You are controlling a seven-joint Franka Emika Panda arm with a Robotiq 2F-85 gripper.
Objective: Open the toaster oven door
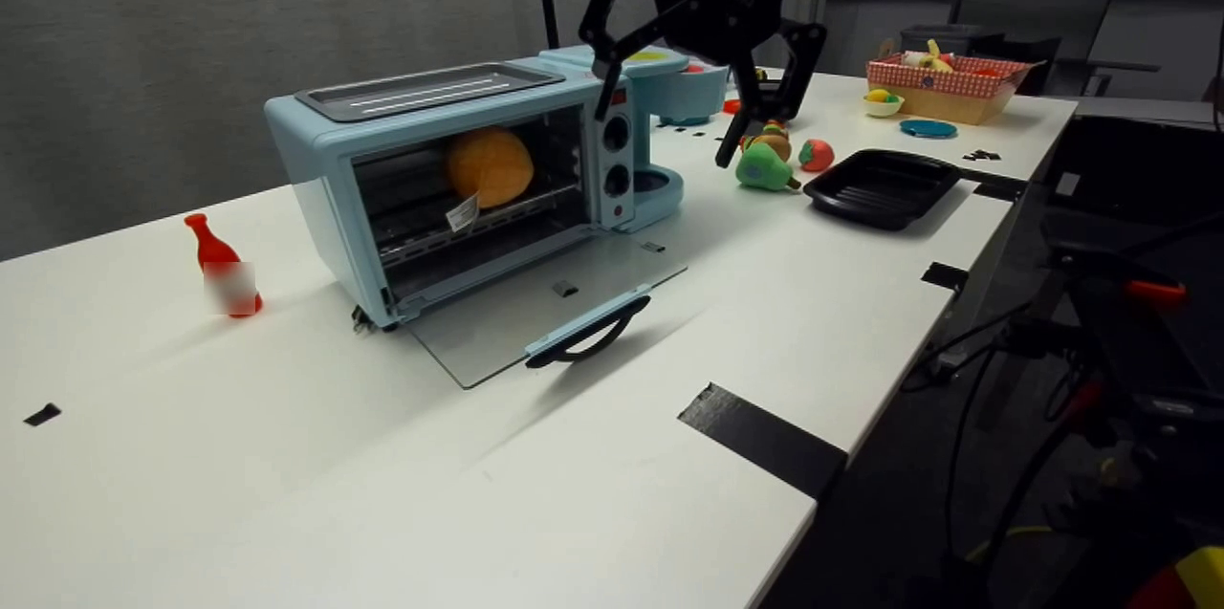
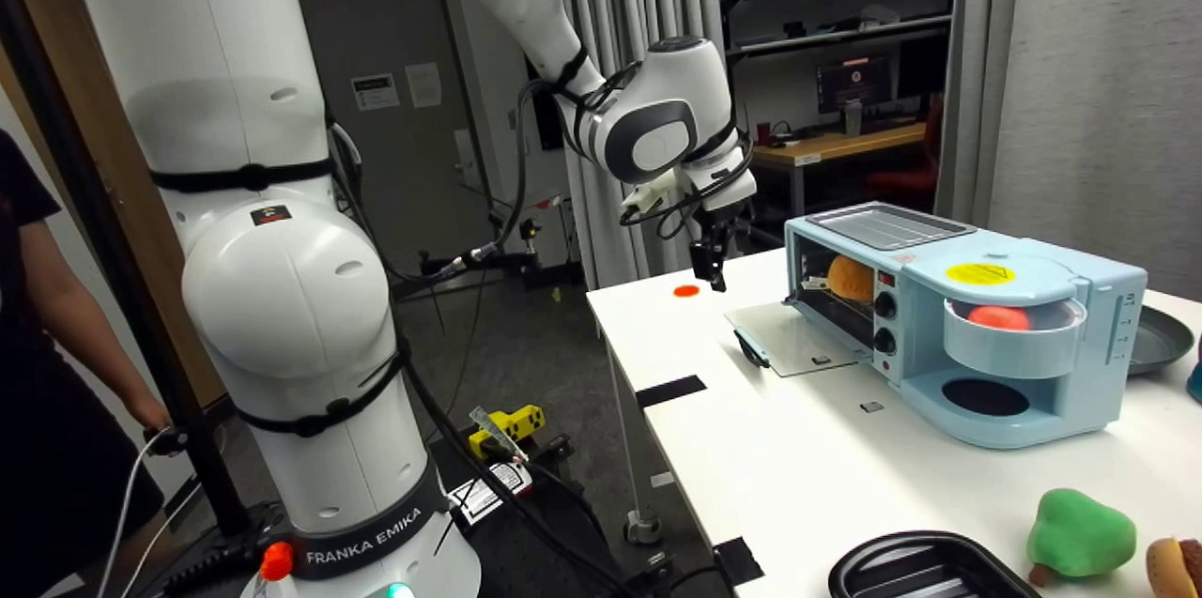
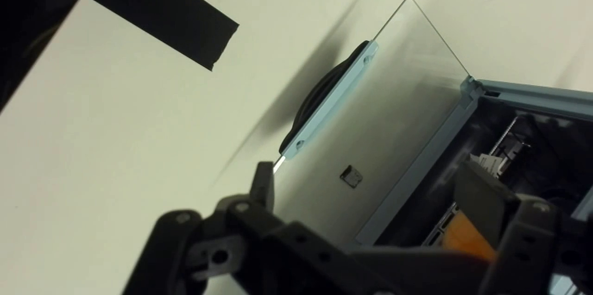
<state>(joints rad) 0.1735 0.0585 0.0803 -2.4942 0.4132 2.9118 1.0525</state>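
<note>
The light blue toaster oven (image 1: pixel 459 119) stands on the white table in both exterior views (image 2: pixel 906 262). Its glass door (image 1: pixel 516 298) is folded down, lying out low over the table in front of the oven. The black handle (image 1: pixel 598 332) is on the door's outer edge. The wrist view also shows the lowered door (image 3: pixel 389 109), its handle (image 3: pixel 329 96) and the oven's lower frame (image 3: pixel 421 160). My gripper (image 1: pixel 665 133) is open and empty, raised above the door and apart from it. In the wrist view its fingers (image 3: pixel 370 170) are wide apart over the door and opening.
An orange round thing (image 1: pixel 490 166) sits inside the oven. A red bottle (image 1: pixel 218 250) stands beside it. A green pear toy (image 1: pixel 763 166), a strawberry toy (image 1: pixel 816 155) and a black tray (image 1: pixel 885 188) lie past the oven. A basket (image 1: pixel 956 97) stands farther back.
</note>
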